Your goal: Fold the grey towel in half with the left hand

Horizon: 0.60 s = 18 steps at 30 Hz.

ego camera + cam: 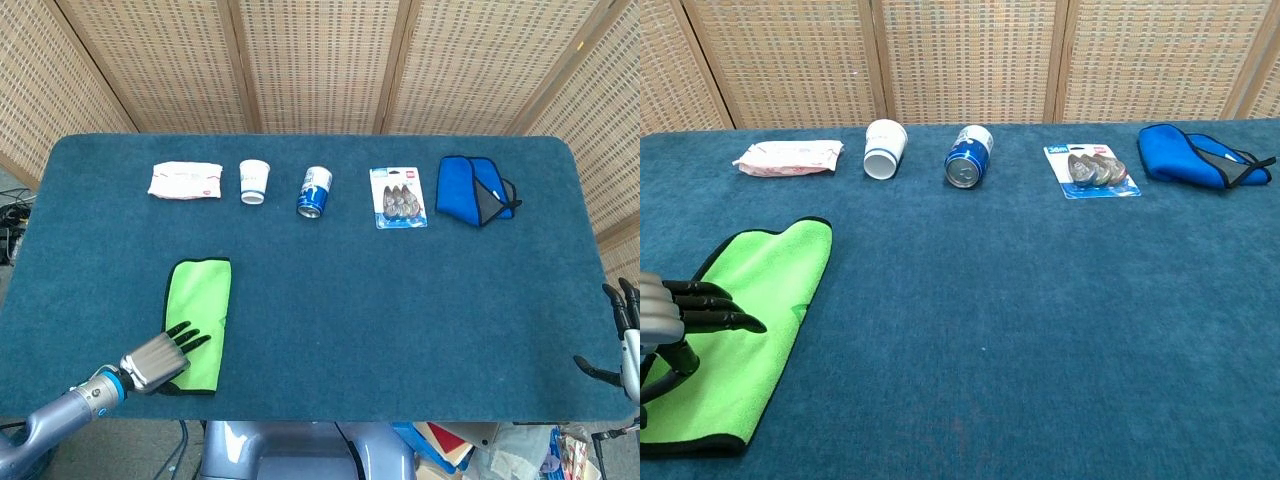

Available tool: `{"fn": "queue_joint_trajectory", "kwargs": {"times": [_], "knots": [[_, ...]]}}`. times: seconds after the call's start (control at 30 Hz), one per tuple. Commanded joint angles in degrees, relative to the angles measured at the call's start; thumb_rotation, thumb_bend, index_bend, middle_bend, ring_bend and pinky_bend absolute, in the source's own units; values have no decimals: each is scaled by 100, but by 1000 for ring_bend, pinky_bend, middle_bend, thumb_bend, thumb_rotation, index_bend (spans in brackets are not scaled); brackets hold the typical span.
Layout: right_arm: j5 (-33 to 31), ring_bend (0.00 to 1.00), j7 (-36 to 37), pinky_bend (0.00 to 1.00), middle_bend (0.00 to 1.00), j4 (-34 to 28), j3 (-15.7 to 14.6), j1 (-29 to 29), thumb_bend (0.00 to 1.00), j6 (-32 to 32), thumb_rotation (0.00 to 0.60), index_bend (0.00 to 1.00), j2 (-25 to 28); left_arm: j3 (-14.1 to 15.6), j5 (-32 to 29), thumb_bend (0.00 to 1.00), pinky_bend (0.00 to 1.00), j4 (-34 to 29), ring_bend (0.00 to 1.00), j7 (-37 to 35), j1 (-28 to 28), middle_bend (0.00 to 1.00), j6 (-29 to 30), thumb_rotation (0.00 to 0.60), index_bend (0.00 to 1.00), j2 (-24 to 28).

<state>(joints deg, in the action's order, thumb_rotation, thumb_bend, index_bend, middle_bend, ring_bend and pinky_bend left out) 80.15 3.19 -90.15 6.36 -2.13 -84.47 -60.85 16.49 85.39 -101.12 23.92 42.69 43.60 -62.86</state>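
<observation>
A dark blue carpeted tabletop [400, 300] stands before woven wicker screens [320, 60], and near its front left corner the green folded towel [198, 315] lies flat under the left hand, which holds its flap.

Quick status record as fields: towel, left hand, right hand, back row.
towel: green side up, lying flat, near left of table
left hand: over towel's near end, holding its flap
right hand: at table's near right edge, holding nothing
back row: wipes pack, paper cup, can, blister pack, blue pouch
</observation>
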Motion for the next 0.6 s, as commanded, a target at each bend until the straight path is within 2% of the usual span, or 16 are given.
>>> {"fn": "queue_joint_trajectory", "kwargs": {"times": [0.03,0.1,0.17,0.23,0.33,0.5,0.6], "knots": [[0,0,-16,0,0,6,-7,3,0,0,600,0,-11,26,76,496,0,121,0,-92,-60,0,-21,600,635,36],[-10,0,-38,0,0,-8,7,-19,0,22,600,0,-4,13,56,496,0,162,0,-61,-98,0,-20,600,512,66],[-10,0,-54,0,0,-18,3,-20,0,26,600,0,-5,8,31,463,0,161,0,-36,-124,0,-27,600,171,97],[-5,0,-71,0,0,-24,-2,-20,0,25,600,0,-8,5,-3,377,0,144,0,-25,-151,0,-46,600,10,146],[5,0,-86,0,0,-22,-11,-19,0,22,600,0,-20,5,-5,281,0,113,0,-44,-204,0,-23,600,0,231],[43,0,-114,0,0,-17,-29,-20,0,11,600,0,-39,38,305,240,0,54,0,-471,-346,0,233,600,0,425],[86,0,-160,0,0,-41,-47,-37,0,23,600,0,-42,153,698,230,0,46,0,-941,-462,0,495,600,0,634]]}}
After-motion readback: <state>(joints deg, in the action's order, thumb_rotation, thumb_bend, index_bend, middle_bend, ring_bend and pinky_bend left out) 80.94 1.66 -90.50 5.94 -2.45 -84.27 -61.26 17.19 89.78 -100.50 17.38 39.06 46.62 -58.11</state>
